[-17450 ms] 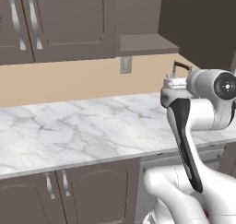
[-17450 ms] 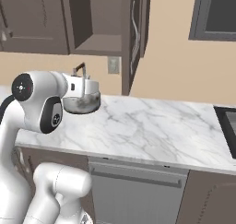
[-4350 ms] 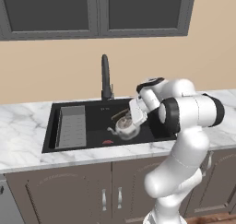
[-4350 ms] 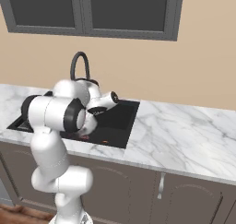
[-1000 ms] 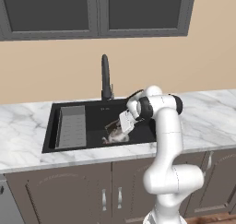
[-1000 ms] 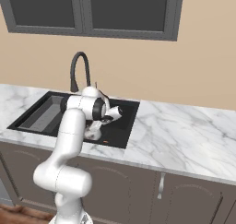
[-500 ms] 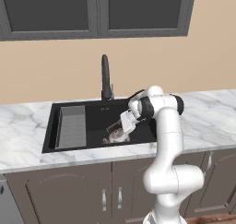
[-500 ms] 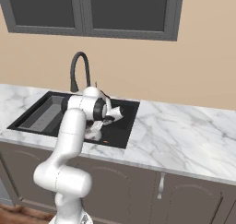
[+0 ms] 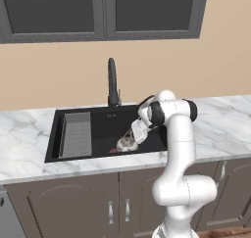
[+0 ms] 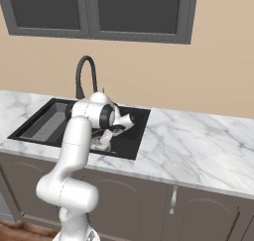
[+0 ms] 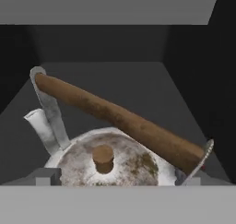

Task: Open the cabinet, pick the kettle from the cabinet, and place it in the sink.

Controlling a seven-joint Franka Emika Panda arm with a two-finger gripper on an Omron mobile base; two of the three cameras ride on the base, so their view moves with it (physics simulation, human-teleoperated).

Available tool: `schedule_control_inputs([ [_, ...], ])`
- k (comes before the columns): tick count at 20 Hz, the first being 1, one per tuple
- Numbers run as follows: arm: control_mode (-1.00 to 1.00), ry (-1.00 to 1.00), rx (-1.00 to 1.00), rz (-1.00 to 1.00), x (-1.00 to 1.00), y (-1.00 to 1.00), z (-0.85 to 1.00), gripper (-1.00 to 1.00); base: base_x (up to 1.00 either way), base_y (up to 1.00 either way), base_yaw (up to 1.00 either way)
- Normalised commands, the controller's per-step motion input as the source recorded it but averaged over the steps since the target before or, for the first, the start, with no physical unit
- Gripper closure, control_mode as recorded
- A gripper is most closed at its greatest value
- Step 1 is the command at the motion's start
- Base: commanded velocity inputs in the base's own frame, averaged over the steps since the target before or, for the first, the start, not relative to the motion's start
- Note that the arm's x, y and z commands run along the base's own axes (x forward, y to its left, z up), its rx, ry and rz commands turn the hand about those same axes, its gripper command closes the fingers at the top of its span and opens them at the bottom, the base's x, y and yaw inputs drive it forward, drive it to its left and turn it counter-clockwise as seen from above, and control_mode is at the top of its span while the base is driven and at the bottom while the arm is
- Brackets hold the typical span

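One kettle in sink | hand view: brown handle | jaws' spread: cannot tell, tips seemingly apart

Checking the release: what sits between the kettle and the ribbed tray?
Bare black sink floor and a small red item separate the kettle from the tray, in the left base view.

Even soft rendered light, no glare, sink interior dim, slightly blurry

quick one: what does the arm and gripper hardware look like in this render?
Glossy white, rounded tubular arm with dark grey-black bands at the joints, rising from a bulbous white base. The hand is a boxy white block; the gripper carries two small light grey finger tips. Thin seam lines are visible.
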Motion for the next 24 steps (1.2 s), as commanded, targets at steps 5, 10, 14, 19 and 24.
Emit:
schedule_control_inputs([
  [5,-1.0,0.24,-0.19,0.0,0.0,-0.06,0.0,-1.0,0.0,0.0,0.0],
  [10,-1.0,0.07,-0.18,0.0,0.0,-0.14,0.1,-1.0,0.0,0.0,0.0],
  [14,-1.0,0.0,-0.06,0.0,0.0,-0.19,0.21,-1.0,0.0,0.0,0.0],
  [19,-1.0,0.0,-0.02,0.0,-0.06,-0.25,0.18,-1.0,0.0,0.0,0.0],
  [24,-1.0,-0.01,-0.03,-0.01,-0.21,-0.17,0.22,-1.0,0.0,0.0,0.0],
])
